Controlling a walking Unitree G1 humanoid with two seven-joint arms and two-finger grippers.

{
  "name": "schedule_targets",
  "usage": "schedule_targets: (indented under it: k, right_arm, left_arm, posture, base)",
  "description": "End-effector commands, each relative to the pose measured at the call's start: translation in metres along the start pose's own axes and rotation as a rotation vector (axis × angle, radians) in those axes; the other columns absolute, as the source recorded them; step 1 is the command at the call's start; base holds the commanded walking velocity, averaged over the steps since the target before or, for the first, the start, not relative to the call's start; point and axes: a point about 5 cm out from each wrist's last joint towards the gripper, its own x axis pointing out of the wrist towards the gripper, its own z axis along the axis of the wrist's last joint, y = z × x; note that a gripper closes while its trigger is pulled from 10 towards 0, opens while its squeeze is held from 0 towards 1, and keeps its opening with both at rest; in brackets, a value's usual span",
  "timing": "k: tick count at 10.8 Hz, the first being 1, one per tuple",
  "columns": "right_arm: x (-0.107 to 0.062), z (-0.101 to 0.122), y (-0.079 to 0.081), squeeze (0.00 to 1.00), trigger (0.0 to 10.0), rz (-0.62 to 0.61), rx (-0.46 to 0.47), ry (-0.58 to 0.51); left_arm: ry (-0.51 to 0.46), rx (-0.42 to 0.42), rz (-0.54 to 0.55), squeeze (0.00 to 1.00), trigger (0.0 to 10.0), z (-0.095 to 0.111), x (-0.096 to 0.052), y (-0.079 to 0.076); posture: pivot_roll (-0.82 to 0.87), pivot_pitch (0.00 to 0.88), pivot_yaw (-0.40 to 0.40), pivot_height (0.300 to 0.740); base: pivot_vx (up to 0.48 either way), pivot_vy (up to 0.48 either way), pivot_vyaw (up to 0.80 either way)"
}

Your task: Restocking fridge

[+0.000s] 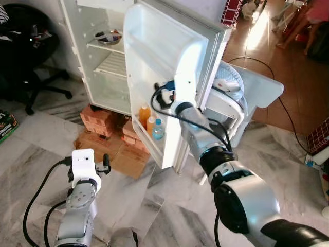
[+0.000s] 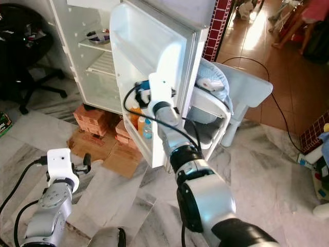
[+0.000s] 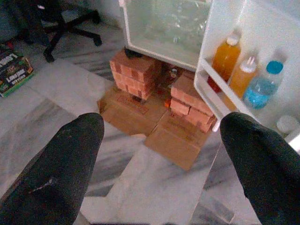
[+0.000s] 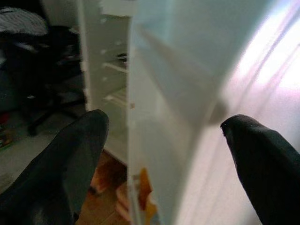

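The fridge (image 1: 103, 56) sat on brick stacks (image 1: 100, 121) with its door (image 1: 154, 77) swung wide open, and three bottles (image 3: 243, 75) lined the door's bottom shelf: two orange, one blue. The right gripper (image 4: 164, 140) was stretched up to the door's outer edge, jaws spread, both fingers on the near side of it. The left gripper (image 3: 159, 154) hung low over bare marble floor (image 1: 154, 206), jaws spread too, holding nothing. Two wire shelves inside, a metal bowl (image 1: 108, 37) on the upper.

I see the white fridge (image 1: 103, 56) open, raised on bricks (image 3: 136, 72); its door shelf (image 3: 211, 91) holds three upright bottles (image 3: 241, 77).
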Motion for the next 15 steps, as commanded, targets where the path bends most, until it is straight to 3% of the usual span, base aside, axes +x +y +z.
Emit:
schedule_targets:
  k: [1, 2, 3, 4, 5, 6, 7, 8, 11, 14, 15]
  right_arm:
    - [-0.004, -0.002, -0.004, 0.0, 10.0, 0.035, -0.002, -0.015]
    - [-0.013, -0.016, -0.009, 0.0, 10.0, 0.083, -0.006, 0.004]
    - [-0.047, -0.057, -0.038, 0.0, 10.0, 0.095, -0.037, 0.115]
    - [-0.088, -0.091, -0.077, 0.0, 10.0, -0.011, -0.072, 0.252]
    - [-0.114, -0.109, -0.097, 0.0, 10.0, -0.093, -0.106, 0.349]
    - [-0.128, -0.119, -0.107, 0.0, 10.0, -0.154, -0.122, 0.428]
    - [-0.134, -0.125, -0.114, 0.0, 10.0, -0.193, -0.16, 0.471]
    - [-0.135, -0.119, -0.128, 0.0, 10.0, -0.31, -0.208, 0.47]
    - [-0.11, -0.076, -0.144, 0.0, 10.0, -0.441, -0.226, 0.31]
    - [-0.106, -0.049, -0.156, 0.0, 10.0, -0.588, -0.263, 0.179]
    - [-0.104, -0.048, -0.155, 0.0, 10.0, -0.586, -0.252, 0.177]
  left_arm:
    - [-0.023, 0.008, -0.003, 0.0, 10.0, 0.006, 0.0, 0.0]
    - [-0.016, 0.012, 0.002, 0.0, 10.0, 0.005, 0.0, 0.0]
    - [-0.017, 0.01, 0.003, 0.0, 10.0, 0.004, -0.001, 0.001]
    - [-0.014, 0.012, -0.003, 0.0, 10.0, 0.0, -0.003, 0.004]
    - [-0.01, 0.017, -0.008, 0.0, 10.0, -0.001, -0.004, 0.005]
    - [-0.004, 0.018, -0.015, 0.0, 10.0, -0.002, -0.003, 0.003]
    - [-0.009, 0.024, -0.028, 0.0, 10.0, 0.0, -0.002, 0.001]
    - [-0.02, 0.031, -0.04, 0.0, 10.0, 0.002, -0.001, 0.0]
    - [-0.02, 0.03, -0.037, 0.0, 10.0, 0.0, -0.004, 0.0]
    - [-0.018, 0.022, -0.039, 0.0, 10.0, -0.002, -0.006, -0.001]
    - [-0.016, 0.01, -0.037, 0.0, 10.0, -0.002, -0.006, -0.002]
  posture:
    - [0.19, 0.0, -0.048, 0.74]
    - [0.19, 0.0, -0.053, 0.74]
    - [0.19, 0.0, -0.054, 0.74]
    - [0.17, 0.0, -0.051, 0.74]
    - [0.16, 0.0, -0.045, 0.74]
    - [0.15, 0.0, -0.036, 0.74]
    - [0.14, 0.0, -0.032, 0.74]
    - [0.14, 0.0, -0.027, 0.74]
    - [0.15, 0.0, -0.035, 0.74]
    - [0.15, 0.0, -0.039, 0.74]
    - [0.14, 0.0, -0.037, 0.74]
  base:
    - [0.247, 0.0, 0.0]
    - [0.0, 0.0, 0.0]
    - [0.0, 0.0, 0.0]
    - [0.0, 0.0, 0.0]
    - [0.0, 0.0, 0.0]
    - [0.0, 0.0, 0.0]
    - [0.0, 0.0, 0.0]
    - [0.292, 0.0, 0.0]
    - [0.334, 0.0, 0.0]
    - [0.48, 0.0, 0.0]
    - [0.0, 0.0, 0.0]
